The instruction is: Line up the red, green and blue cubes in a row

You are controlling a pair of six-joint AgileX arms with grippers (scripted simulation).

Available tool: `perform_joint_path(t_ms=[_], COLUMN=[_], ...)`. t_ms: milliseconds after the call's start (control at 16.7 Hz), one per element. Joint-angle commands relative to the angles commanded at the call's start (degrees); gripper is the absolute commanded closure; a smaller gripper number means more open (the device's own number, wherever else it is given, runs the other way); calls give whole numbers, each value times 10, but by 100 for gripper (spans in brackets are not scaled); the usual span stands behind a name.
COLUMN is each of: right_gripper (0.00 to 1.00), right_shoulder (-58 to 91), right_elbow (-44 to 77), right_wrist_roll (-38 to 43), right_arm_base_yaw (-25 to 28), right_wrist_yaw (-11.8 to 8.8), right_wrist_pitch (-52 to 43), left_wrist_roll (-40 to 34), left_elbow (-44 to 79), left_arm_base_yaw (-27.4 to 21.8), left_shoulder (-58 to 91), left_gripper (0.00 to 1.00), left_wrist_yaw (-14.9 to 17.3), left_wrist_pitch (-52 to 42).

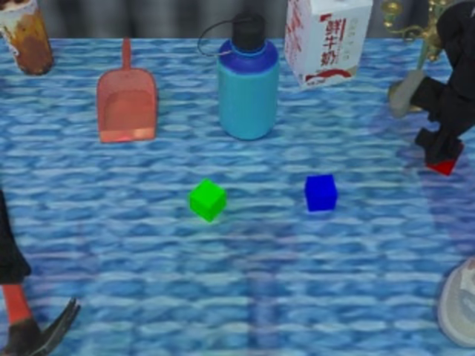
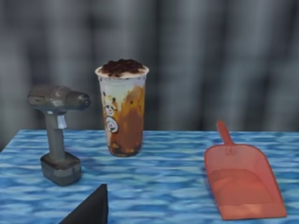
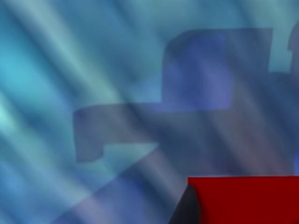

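My right gripper [image 1: 443, 154] is at the table's right edge, shut on the red cube [image 1: 445, 167]. In the right wrist view the red cube [image 3: 247, 200] sits against a dark finger [image 3: 189, 210], with the arm's shadow on the cloth beyond. The green cube [image 1: 207, 199] rests near the table's middle. To its right, a cube-width or two away, is the blue cube [image 1: 320, 193]. My left arm [image 1: 6, 256] is parked at the left edge. Only one of its fingers [image 2: 93, 207] shows, far to one side, with nothing held.
Along the back stand a drink cup [image 1: 26, 37], a salmon-red scoop [image 1: 126, 100], a teal-and-blue bottle [image 1: 249, 81] and a milk carton [image 1: 326, 41]. A hammer [image 1: 44, 326] lies front left and a white object [image 1: 460, 304] front right. A drill [image 2: 56, 135] stands beside the cup.
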Motion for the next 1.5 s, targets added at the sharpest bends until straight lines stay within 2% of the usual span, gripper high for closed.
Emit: perform_joint_path(t_ms=[360,780,1080,1260,1500], right_gripper=[100,100,100,100,100], right_shoulder=[-25,-58,-57,-50,-30], right_elbow=[26,112,113,130,172], right_wrist_roll=[-1,0,1,13,54], right_arm_base_yaw=[0,3,1,40,162], right_wrist_yaw=[0,0,-1,-1,-4], right_wrist_pitch=[-10,-131,-132,-142,-170], left_wrist_roll=[0,0,0,0,0], left_elbow=[0,0,0,0,0], left_arm_base_yaw=[0,0,0,0,0], left_shoulder=[0,0,0,0,0], left_gripper=[0,0,0,0,0], left_wrist_yaw=[0,0,0,0,0], left_wrist_pitch=[0,0,0,0,0])
